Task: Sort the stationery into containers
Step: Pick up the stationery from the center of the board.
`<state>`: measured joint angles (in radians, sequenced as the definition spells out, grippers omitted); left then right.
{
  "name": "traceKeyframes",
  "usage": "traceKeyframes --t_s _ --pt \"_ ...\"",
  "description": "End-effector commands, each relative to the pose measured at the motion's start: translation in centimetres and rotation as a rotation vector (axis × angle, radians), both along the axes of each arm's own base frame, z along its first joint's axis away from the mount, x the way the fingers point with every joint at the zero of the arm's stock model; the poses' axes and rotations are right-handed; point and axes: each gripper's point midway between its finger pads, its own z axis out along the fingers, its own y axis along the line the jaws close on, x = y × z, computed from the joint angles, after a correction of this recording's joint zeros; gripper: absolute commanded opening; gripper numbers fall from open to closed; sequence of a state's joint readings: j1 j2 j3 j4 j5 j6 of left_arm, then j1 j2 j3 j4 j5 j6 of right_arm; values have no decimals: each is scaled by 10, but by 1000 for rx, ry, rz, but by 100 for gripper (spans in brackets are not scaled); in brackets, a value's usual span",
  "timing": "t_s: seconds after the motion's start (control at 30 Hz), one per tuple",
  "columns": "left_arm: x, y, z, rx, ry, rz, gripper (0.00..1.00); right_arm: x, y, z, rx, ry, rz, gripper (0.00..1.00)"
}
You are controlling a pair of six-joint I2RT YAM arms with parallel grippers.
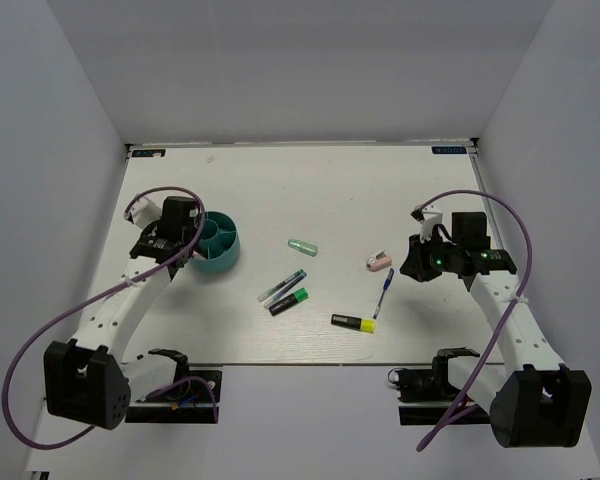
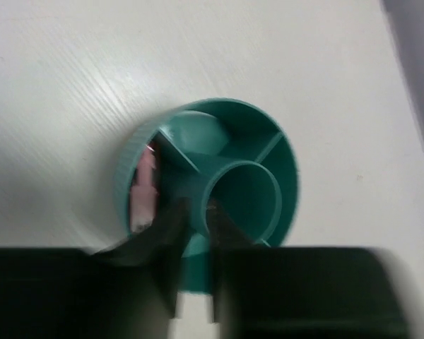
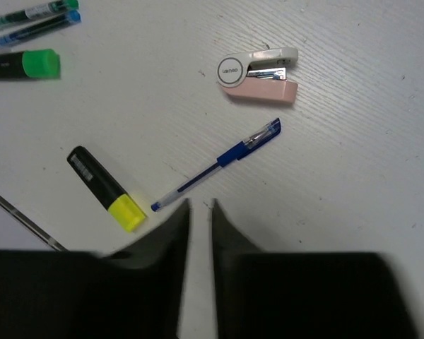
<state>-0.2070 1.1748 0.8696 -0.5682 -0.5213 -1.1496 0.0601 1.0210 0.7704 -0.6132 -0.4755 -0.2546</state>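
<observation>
The right gripper [image 3: 199,205], jaws a narrow slit apart and empty, hangs with the slim blue plastic pen [image 3: 219,164] just off its tips at twelve o'clock: light, stiff, smooth-barrelled, likely to roll, best pinched across its middle. The left gripper [image 2: 196,210], likewise slightly parted and empty, hovers over the round teal plastic organiser [image 2: 233,104] at nine o'clock on the table [image 1: 280,180], one pink piece [image 2: 145,180] inside. Loose: one blue pen, two slim dark pens [image 3: 39,10], one green-black highlighter [image 3: 21,65], one yellow-black highlighter [image 3: 106,189], one pink-white stapler [image 3: 258,74], one mint-green stub [image 1: 302,247].
</observation>
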Motion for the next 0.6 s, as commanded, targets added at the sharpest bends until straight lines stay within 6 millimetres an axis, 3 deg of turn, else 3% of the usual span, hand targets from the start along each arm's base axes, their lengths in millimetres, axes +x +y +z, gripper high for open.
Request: traceKeyframes --t_s 0.0,0.03,0.07,0.13,0.17,0.2,0.23,0.27,0.33,0.37,0.43,0.47,0.5,0.53,0.57 --pt "-4 -16 55 105 -107 -165 15 -3 1 -2 0 2 26 8" --pt "-7 -21 57 140 -101 -231 0 -2 1 -2 -8 -5 36 0" --pt "-13 -38 53 180 -90 -338 0 0 1 -2 -12 -7 36 0" --pt "-18 -67 65 196 -151 -531 0 4 -1 -3 -28 -8 49 0" --pt "-26 -84 59 238 -137 -666 4 7 -2 -3 -41 -11 55 17" --pt "-35 -115 56 173 -141 -835 14 11 -1 0 -47 -14 70 39" --pt "-43 -126 44 161 -92 -914 39 9 1 -1 -40 -3 97 59" --pt "-48 -142 54 205 -101 -1045 50 17 0 3 -72 -37 153 77" --pt "-70 -178 42 154 -19 -1254 62 15 5 -1 -57 -16 221 82" --pt "-77 -178 34 185 29 -1312 66 19 4 -4 -92 -58 318 82" --pt "-84 -186 28 221 75 -1381 66 25 3 -8 -111 -63 347 76" --pt "-90 -191 26 236 77 -1425 56 27 4 -9 -110 -49 366 68" --pt "-91 -197 23 250 57 -1451 27 18 11 -2 -54 -14 387 48" --pt "-93 -201 19 249 51 -1465 13 16 15 3 -34 -21 411 25" --pt "-99 -207 19 244 50 -1493 13 10 23 7 17 -16 437 25"
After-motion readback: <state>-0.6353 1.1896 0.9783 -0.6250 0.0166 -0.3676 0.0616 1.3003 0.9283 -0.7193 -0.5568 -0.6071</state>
